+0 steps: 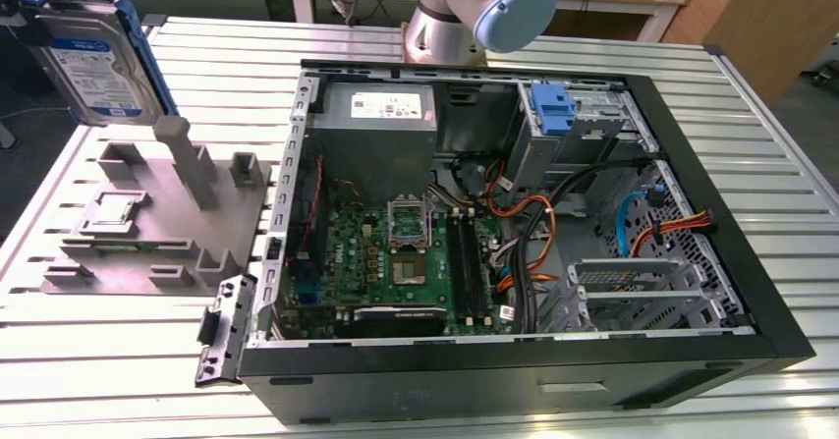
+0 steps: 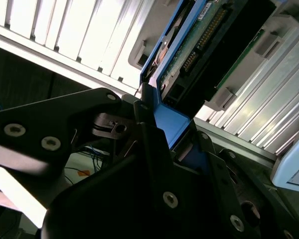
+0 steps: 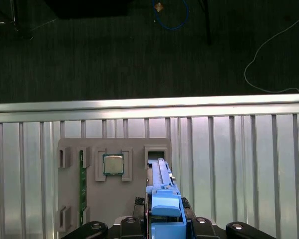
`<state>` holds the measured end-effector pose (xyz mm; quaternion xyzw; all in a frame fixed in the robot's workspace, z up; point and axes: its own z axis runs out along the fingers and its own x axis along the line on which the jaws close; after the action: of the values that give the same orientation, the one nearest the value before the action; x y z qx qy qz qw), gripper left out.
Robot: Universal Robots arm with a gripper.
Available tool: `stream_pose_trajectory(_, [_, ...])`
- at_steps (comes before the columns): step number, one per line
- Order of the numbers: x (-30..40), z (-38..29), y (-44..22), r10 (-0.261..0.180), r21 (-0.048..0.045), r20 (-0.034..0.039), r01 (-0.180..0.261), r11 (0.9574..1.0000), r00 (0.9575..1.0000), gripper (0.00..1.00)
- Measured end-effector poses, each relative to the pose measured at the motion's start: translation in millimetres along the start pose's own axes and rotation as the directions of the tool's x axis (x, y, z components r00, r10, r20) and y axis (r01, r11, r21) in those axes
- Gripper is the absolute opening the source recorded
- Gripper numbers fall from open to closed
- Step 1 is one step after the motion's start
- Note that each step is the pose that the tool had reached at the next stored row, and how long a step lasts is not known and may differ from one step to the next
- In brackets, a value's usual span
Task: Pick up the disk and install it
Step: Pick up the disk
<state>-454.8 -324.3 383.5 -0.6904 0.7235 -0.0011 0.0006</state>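
The disk (image 1: 92,66), a silver hard drive with a white-and-blue label and blue side rails, hangs on edge in the air at the exterior view's far left, above the grey fixture (image 1: 144,223). My gripper (image 1: 46,5) is shut on its upper end. In the second wrist view the black fingers (image 2: 149,149) clamp the blue rail, and the disk's (image 2: 209,45) circuit-board side points away from them. In the first wrist view the disk's blue rail (image 3: 162,194) sticks out from the gripper (image 3: 164,226) over the fixture (image 3: 114,199).
The open computer case (image 1: 734,292) fills the middle and the exterior view's right, with a motherboard (image 1: 393,262), a grey power supply (image 1: 377,105), cables and a blue bracket (image 1: 553,110) in a drive bay. The fixture holds a processor chip (image 3: 112,164) and a green memory stick (image 3: 81,181). The arm's base (image 1: 473,12) stands behind the case.
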Motion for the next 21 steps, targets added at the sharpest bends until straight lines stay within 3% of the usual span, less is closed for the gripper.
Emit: stream_pose_trajectory(21, [0.0, -7.0, 0.0, 0.000, 0.0000, 0.0000, 0.000, 1.0000, 1.0000, 0.37])
